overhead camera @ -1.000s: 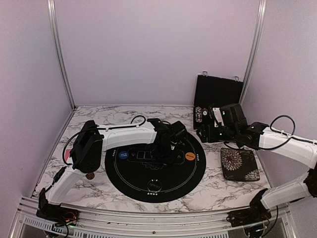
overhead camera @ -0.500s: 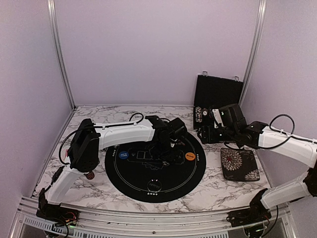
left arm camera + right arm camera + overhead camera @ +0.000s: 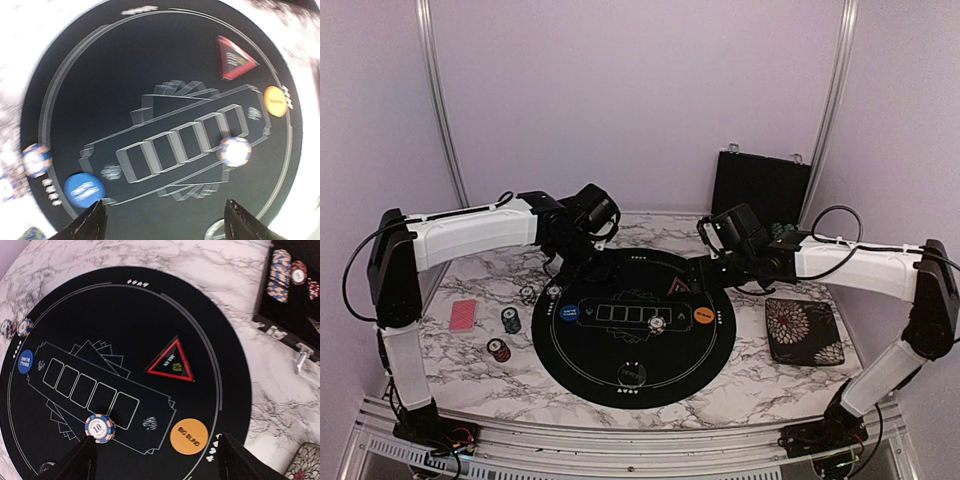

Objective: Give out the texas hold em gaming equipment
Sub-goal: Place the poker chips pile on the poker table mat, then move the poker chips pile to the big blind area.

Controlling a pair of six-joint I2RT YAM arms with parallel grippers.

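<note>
The left fingers are held spread with nothing between them, above the round black mat; the right fingers are likewise spread and empty. A blue-and-white chip is laid on the mat beside the outlined boxes, with the orange button nearby. A red-backed card is laid on the counter, left of the mat.

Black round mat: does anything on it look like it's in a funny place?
One thing: a lone striped chip sits half over the line of the printed card boxes, not in a marked spot. The orange button and blue button lie neatly near the edge of the mat.
</note>
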